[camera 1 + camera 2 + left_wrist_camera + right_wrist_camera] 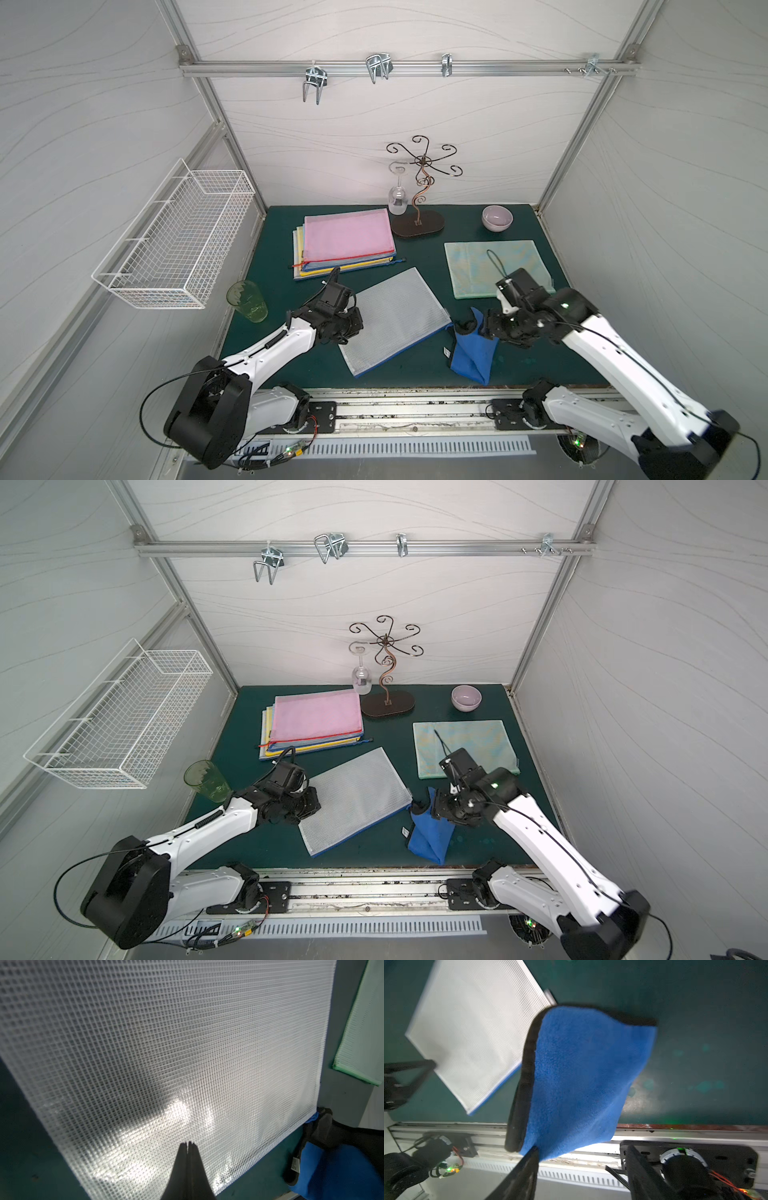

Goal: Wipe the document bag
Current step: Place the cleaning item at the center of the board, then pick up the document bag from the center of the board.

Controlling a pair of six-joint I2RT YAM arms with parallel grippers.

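The left gripper (188, 1144), its jaws pressed together with nothing between them, moves just above the white mesh document bag (395, 320) with a blue zip edge, which lies flat and askew on the dark green mat (415, 374) near the front middle. The right gripper (535, 1150) is open near a blue microfibre cloth (473, 357) with black trim, and the cloth is just beside the bag's right corner. Farther back lie a stack of coloured mesh bags (347, 241) topped by a pink one, a pale green mesh bag (469, 266) partly under the right arm, and a lilac bowl (497, 218).
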